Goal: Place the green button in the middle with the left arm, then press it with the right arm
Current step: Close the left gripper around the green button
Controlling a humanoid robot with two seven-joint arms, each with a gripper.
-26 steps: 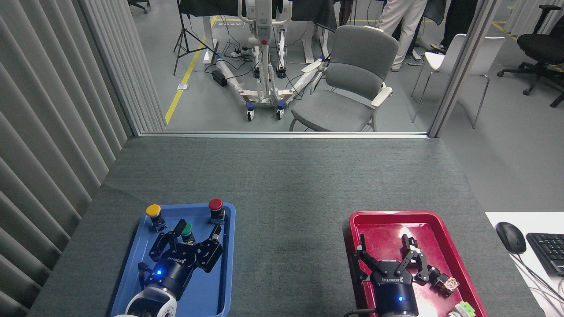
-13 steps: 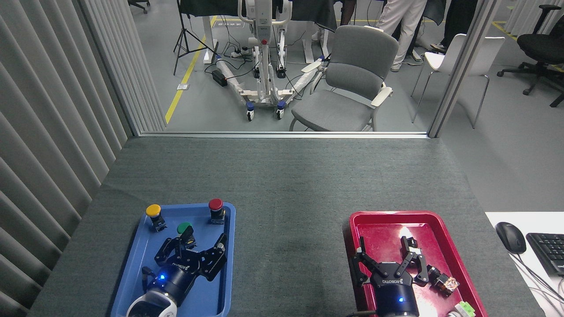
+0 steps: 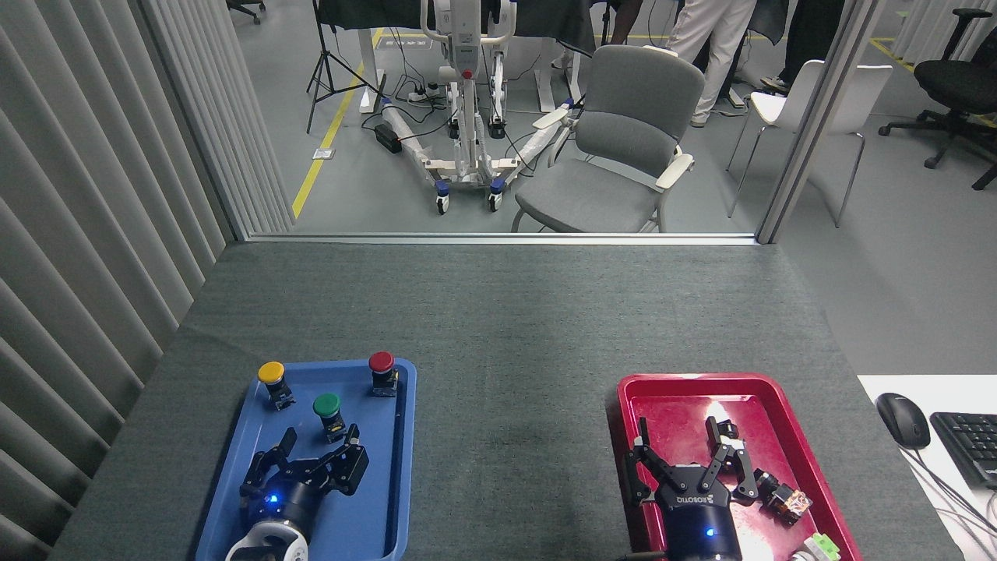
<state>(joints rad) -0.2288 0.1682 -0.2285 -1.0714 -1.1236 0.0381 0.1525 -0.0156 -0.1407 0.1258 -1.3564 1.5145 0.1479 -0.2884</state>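
1. The left pincer (image 3: 315, 452) sits low over the blue tray (image 3: 241, 460), its two fingers spread apart and holding nothing, blue light showing at its base.
2. The right pincer (image 3: 685, 456) hangs over the red tray (image 3: 623, 436) with fingers splayed and empty; a small dark part (image 3: 781, 499) lies just beside it in the tray.
3. The green button (image 3: 327, 408) stands upright in the blue tray, just beyond the left pincer's fingertips and not touching them.
4. The yellow button (image 3: 272, 377) and the red button (image 3: 382, 368) stand near the tray's far corners, apart from the green one.
5. The middle (image 3: 510, 436) of the desk, between the two trays, is dark grey cloth.
6. A mouse (image 3: 902, 419) and keyboard (image 3: 970, 444) lie on a white surface at the right.
7. Beyond the desk stands a grey chair (image 3: 623, 148).
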